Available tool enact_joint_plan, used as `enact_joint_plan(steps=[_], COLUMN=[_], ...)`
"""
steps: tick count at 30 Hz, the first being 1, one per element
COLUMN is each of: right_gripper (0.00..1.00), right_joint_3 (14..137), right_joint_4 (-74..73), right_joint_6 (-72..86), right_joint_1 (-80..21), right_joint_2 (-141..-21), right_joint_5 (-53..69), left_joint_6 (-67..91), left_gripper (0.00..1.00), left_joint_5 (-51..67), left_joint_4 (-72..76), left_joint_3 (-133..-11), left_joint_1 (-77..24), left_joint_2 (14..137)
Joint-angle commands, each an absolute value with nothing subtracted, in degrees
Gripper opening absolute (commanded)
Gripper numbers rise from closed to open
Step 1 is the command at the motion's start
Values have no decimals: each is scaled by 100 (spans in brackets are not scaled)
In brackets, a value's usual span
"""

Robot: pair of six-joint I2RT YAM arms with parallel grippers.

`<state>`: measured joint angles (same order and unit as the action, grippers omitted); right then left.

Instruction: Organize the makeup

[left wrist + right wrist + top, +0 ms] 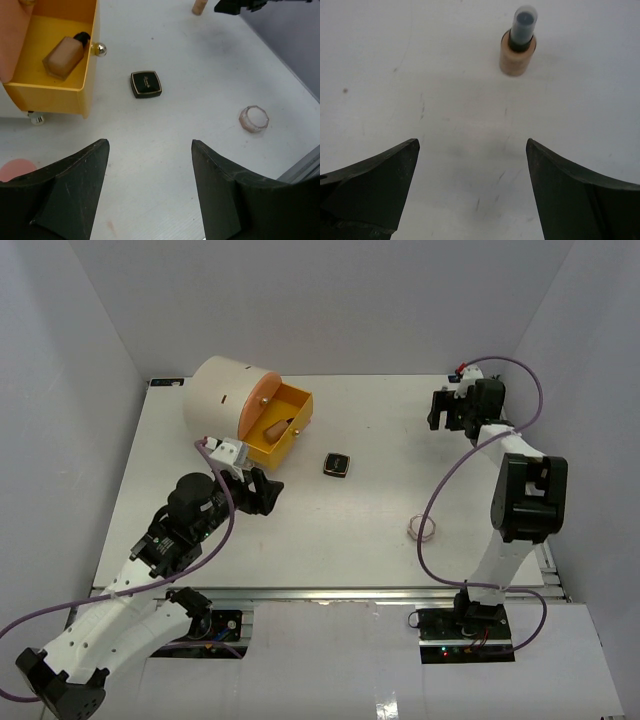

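Currently, one tan bottle (64, 56) lies inside the open yellow drawer (89, 65). The black-gold compact (146, 83) lies on the table (200, 60) near the drawer, and the clear round jar (254, 118) sits well apart from both. A second tan bottle (518, 50) stands upright ahead of the right gripper (472, 145). Both the right gripper and the left gripper (150, 147) have their jaws spread and hold nothing.

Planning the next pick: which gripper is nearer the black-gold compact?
Left. The left gripper points at the compact from close by; the right gripper is farther, at the far right.
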<state>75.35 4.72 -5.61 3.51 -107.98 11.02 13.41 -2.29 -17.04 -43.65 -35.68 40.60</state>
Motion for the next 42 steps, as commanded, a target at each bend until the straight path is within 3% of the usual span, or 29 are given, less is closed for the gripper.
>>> enact_joint_plan(steps=[1, 10, 21, 36, 42], right_gripper=[93, 90, 84, 46, 19], right_joint_3=[8787, 10009, 10235, 10280, 9982], right_joint_4=[1009, 1125, 1510, 1600, 1657], right_joint_6=[-948, -791, -512, -646, -805], right_joint_1=[352, 352, 352, 352, 352], right_joint_2=[-11775, -13041, -13597, -13714, -13276], right_joint_5=[1137, 1091, 790, 728, 1112], left_joint_6=[1423, 1477, 1494, 1615, 1719], left_gripper=[78, 78, 78, 78, 78], left_joint_5=[-350, -492, -529, -499, -500], left_joint_4=[-1353, -1257, -1187, -1325, -1456], left_joint_3=[-4237, -4166, -4175, -4240, -4280], left_joint_1=[-3524, -3524, -3524, -3524, -3524], left_joint_2=[3920, 4113, 4303, 4154, 3921])
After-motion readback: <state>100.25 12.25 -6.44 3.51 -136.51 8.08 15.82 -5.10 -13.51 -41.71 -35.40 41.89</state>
